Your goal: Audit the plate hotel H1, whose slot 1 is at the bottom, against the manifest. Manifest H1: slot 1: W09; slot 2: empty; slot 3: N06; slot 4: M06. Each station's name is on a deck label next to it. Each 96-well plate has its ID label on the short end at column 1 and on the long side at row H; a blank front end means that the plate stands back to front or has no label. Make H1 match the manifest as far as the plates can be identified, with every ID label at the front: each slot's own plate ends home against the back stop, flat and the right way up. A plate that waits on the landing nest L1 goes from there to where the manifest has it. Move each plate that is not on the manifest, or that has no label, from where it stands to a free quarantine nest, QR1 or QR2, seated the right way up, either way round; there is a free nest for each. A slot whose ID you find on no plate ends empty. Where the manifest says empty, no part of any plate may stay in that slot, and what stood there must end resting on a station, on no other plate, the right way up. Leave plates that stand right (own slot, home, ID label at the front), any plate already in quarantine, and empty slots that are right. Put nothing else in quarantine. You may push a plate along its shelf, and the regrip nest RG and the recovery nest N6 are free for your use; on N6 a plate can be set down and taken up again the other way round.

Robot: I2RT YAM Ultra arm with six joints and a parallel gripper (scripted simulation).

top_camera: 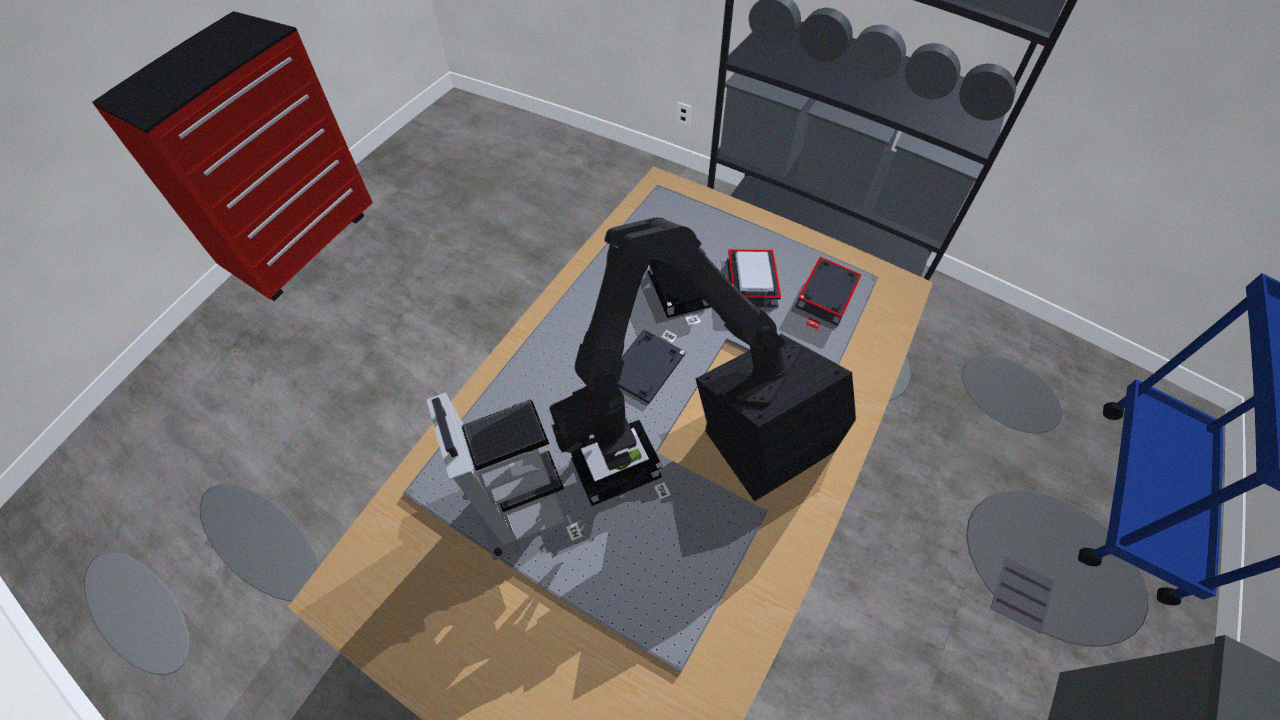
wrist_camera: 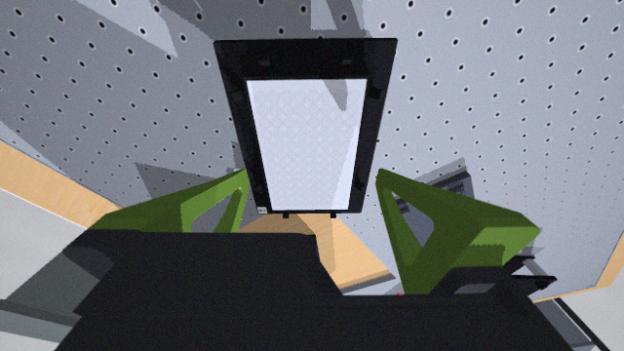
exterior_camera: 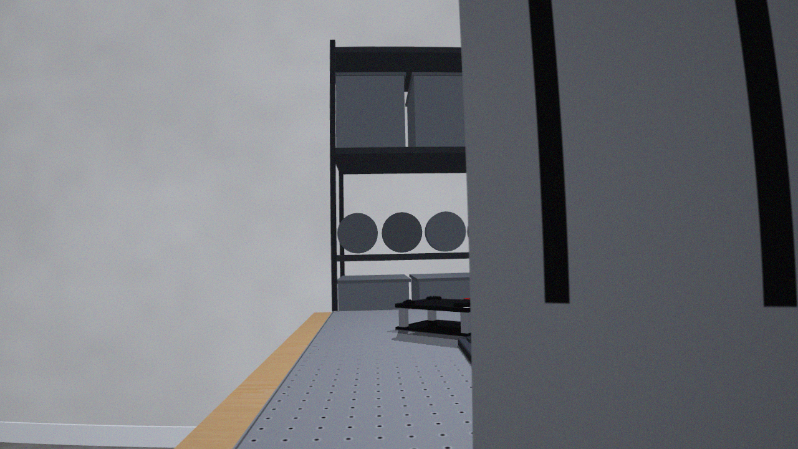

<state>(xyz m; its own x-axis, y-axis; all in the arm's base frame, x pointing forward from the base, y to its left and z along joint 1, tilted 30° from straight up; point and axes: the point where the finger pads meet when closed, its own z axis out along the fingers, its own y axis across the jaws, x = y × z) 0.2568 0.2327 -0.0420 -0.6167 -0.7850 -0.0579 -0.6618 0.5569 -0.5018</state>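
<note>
My gripper (top_camera: pixel 623 456) hangs open just above a white-topped plate that lies flat in a black nest (top_camera: pixel 619 472) beside the plate hotel H1 (top_camera: pixel 501 452). In the wrist view the plate (wrist_camera: pixel 307 143) sits inside the nest frame (wrist_camera: pixel 306 58), and my green fingers straddle its near short end without touching it. No ID label on it is readable. The hotel shows a dark plate (top_camera: pixel 505 432) on top and another plate (top_camera: pixel 529 483) jutting forward from a lower shelf. The hotel's front ends are hidden.
Two red-framed quarantine nests stand at the back: one (top_camera: pixel 753 273) holds a white plate, the other (top_camera: pixel 828 288) looks dark. A dark nest (top_camera: pixel 650 365) lies mid-deck. The arm's black base block (top_camera: pixel 776 420) stands to the right. A grey panel (exterior_camera: pixel 630 223) blocks the right part of the exterior view.
</note>
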